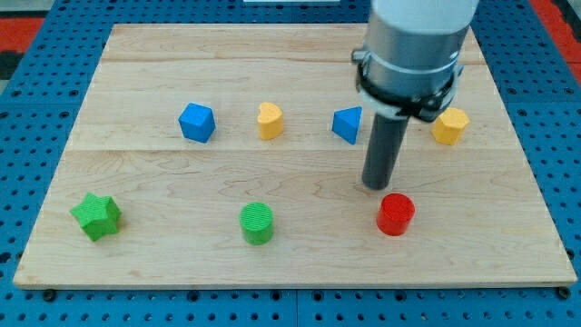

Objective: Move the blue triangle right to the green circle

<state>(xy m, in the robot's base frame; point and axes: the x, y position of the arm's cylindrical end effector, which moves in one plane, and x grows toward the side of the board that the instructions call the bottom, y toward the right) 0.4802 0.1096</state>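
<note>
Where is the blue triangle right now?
The blue triangle sits right of centre in the upper row, between the yellow heart and yellow hexagon, just left of my tip.

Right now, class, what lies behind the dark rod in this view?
My tip rests above the red cylinder. The rod covers bare board and borders the blue triangle; anything further behind is hidden.

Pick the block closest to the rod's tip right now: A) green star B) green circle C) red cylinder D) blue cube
C: my tip sits just above and slightly to the view's left of the red cylinder, while the green circle, blue cube and green star all lie well off toward the view's left.
</note>
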